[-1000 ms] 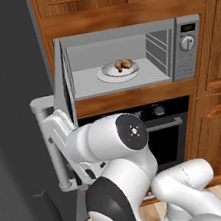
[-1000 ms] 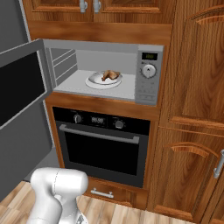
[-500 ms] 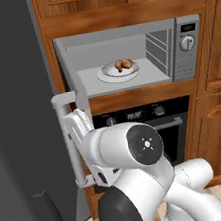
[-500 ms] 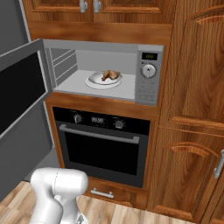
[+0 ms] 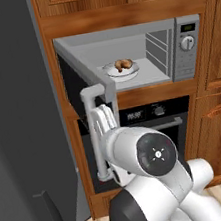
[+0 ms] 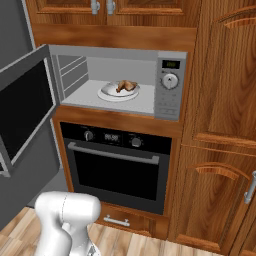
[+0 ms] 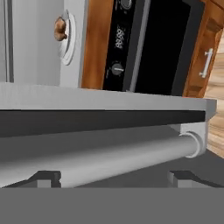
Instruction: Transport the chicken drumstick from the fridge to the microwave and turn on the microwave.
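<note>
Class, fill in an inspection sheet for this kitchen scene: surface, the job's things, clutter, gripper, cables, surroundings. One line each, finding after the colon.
Surface: microwave floor, light grey, carries a white plate.
Job's things: chicken drumstick lies on the plate inside the microwave; microwave door hangs open to the left; fridge side is dark grey.
Clutter: nothing seen.
Gripper: gripper open, fingertips spread along the door's bar handle, not clamped.
Cables: nothing seen.
Surroundings: black oven below the microwave, wooden cabinets around, wood floor.
</note>
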Robot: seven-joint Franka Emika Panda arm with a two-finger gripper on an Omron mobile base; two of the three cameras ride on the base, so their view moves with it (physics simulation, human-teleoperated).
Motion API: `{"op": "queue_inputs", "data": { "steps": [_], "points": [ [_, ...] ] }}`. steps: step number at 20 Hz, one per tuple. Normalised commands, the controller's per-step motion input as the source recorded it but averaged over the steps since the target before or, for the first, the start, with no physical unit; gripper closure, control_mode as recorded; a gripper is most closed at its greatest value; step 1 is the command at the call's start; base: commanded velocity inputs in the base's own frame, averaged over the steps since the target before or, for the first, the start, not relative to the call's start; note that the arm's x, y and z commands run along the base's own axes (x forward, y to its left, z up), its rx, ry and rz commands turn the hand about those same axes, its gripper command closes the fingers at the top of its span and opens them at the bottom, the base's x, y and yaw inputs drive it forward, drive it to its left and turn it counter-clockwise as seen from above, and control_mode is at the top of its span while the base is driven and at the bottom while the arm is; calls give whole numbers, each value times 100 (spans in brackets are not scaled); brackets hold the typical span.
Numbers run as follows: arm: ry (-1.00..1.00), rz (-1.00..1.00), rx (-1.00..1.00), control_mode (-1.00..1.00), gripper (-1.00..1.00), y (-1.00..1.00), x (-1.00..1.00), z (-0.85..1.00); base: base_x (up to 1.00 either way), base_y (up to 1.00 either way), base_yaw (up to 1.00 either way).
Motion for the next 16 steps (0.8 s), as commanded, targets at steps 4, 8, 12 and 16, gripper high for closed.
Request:
{"op": "queue_inputs", "data": {
  "steps": [4,8,12,16],
  "points": [
    [0,-22,0,-100,-100,-59,10,0,0,0,0],
    [0,-21,0,-100,-100,-60,12,0,0,0,0],
    [0,-21,0,-100,-100,-60,13,0,0,0,0],
    [0,-21,0,-100,-100,-60,15,0,0,0,0]
  ]
}}
